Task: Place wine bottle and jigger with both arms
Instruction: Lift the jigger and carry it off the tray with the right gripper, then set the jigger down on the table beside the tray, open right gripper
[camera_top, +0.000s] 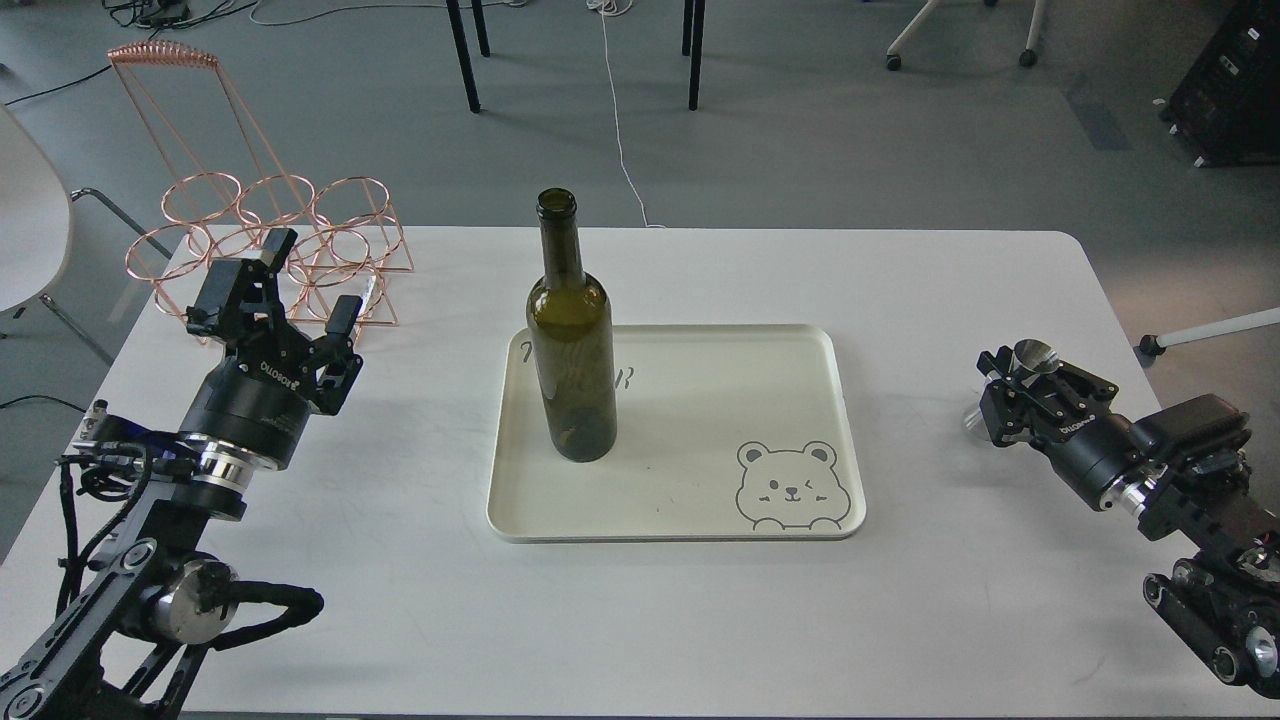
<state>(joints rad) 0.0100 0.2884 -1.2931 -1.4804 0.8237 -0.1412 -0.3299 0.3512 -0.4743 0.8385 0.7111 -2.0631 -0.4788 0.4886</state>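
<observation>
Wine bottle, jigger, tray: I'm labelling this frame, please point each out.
wine bottle (572, 370), head view, on its body.
jigger (1034, 356), head view, on its upper cup.
tray (700, 400), head view, on its bare floor.

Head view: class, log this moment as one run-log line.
tall dark green glass bottle: upright on cream tray | small steel jigger: in right end effector | left end effector: open, empty

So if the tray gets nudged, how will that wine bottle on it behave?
The wine bottle is tall and narrow-necked on a small base, so it probably tips easily. It looks like smooth glass, likely slippery and breakable. It appears empty, so probably light. It stands near the tray's left edge, so a topple might carry it onto the table.
</observation>
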